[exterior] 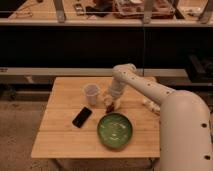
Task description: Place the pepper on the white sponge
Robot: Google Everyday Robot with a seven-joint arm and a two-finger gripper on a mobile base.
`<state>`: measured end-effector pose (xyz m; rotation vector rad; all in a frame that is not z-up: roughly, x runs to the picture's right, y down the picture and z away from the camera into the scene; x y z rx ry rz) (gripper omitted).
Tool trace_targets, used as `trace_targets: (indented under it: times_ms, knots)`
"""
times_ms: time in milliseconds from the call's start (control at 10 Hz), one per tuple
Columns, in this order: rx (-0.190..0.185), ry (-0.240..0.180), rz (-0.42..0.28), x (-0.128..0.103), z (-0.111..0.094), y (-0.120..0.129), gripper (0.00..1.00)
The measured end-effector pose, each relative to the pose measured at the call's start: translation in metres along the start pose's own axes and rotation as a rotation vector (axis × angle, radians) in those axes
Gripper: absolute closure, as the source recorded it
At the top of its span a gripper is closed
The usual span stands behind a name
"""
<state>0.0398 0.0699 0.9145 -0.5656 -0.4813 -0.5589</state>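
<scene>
Tool [110,103] low over the table [60,135], just right of the cup [91,94] and just behind the green bowl [115,130]. Cannot tell whether its fingers are spread or pressed together. Small dark red shape right at its tip, likely the pepper [109,107], at or just above the tabletop; cannot tell whether pinched or merely touched. Carried on a white, smooth, rounded arm [145,87], bent at an elbow above the far edge of the table, widening into a bulky white body at the lower right.

Table of pale wood, rectangular, with plank lines running across the top. Cup pale and translucent, upright, open at the top. Black phone [82,116] flat, rectangular, lying at a slant left of the bowl and in front of the cup, apart from both. Bowl round, shallow, glossy green, near the front edge. White sponge [150,105] off-white, lumpy in outline, lying near the right edge of the table beside the arm, partly hidden by it, well apart from the pepper.

Floor speckled and greyish around the table legs. Behind the table a long dark shelf or bench front with a pale rail along it. Higher up a wooden counter [45,12] with grey uprights and cluttered things too blurred to name.
</scene>
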Motion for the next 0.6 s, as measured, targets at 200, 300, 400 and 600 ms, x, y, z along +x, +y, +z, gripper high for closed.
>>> trace_targets:
  times_ms: [200, 300, 400, 600]
  knots:
    - [0.008, 0.024, 0.008, 0.01, -0.009, 0.0, 0.33]
    - [0.017, 0.045, 0.019, 0.019, -0.02, 0.0, 0.33]
    - [0.025, 0.066, 0.037, 0.03, -0.032, 0.002, 0.33]
    - [0.032, 0.089, 0.06, 0.044, -0.044, 0.004, 0.33]
